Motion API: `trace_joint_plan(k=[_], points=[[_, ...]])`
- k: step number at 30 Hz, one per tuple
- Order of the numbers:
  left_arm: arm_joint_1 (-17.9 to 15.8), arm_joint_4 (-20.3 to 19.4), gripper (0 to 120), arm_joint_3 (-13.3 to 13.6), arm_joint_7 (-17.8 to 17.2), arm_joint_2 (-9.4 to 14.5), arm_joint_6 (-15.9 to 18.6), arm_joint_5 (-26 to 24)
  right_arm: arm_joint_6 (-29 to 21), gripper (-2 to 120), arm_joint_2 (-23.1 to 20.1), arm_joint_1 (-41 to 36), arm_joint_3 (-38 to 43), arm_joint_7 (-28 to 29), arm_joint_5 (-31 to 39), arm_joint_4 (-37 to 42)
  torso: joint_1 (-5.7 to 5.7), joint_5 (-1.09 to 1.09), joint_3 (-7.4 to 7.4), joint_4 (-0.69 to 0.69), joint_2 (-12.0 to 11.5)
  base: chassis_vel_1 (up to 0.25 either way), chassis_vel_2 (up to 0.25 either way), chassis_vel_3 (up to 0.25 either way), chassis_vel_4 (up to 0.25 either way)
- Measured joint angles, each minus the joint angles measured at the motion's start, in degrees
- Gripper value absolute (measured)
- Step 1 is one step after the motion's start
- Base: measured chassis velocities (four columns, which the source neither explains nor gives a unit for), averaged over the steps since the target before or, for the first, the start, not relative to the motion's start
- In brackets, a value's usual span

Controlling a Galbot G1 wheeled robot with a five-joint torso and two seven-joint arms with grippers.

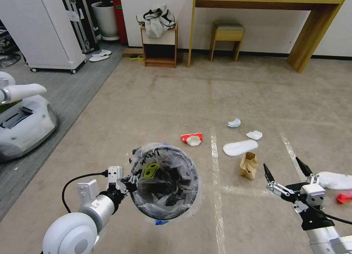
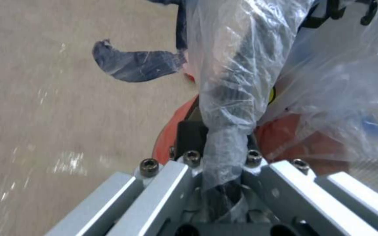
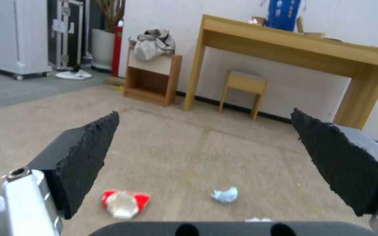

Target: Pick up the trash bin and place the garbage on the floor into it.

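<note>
Trash bin is up off the floor on our left side, with our left hand clamped onto its rim and the plastic liner. Moving right, garbage lies on the carpet: red-and-white wrapper, white oval piece, brown paper bag, two crumpled bits, probably tissues. Our right hand hovers just past the bag, fingers spread wide, holding nothing.

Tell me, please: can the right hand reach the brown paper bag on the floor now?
Probably yes. The right hand is open, and the brown paper bag lies on the bare floor just to its left, with nothing between them. It would need to come down first.
</note>
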Motion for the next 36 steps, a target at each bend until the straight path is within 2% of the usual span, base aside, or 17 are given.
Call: trace_joint_plan(k=[8, 12, 14, 36], points=[[0.30, -0.25, 1, -0.14, 0.05, -0.18, -0.13, 0.17, 0.77, 100, 0.24, 0.00, -0.55, 0.60, 0.09, -0.13, 0.01, 0.00, 0.01, 0.00, -0.01, -0.291, 0.301, 0.277, -0.286], [0.52, -0.30, 1, -0.40, 0.14, -0.15, -0.16, 0.26, 1.15, 100, 0.40, -0.09, -0.69, 0.78, 0.10, -0.16, 0.05, 0.00, 0.03, 0.03, -0.02, -0.148, 0.161, 0.145, -0.099], [0.65, -0.47, 1, -0.55, 0.18, -0.11, -0.19, 0.29, 1.38, 100, 0.52, -0.19, -0.70, 0.85, 0.09, -0.16, 0.02, -0.02, 0.00, -0.02, -0.02, 0.028, -0.012, -0.029, 0.015], [1.29, -0.40, 1, -0.46, 1.33, -0.74, -0.58, 1.13, 1.35, 100, 1.19, -0.71, -1.42, 1.23, 0.00, 0.31, 0.00, 0.01, -0.01, 0.00, 0.00, -0.006, -0.023, 0.016, 0.021]])
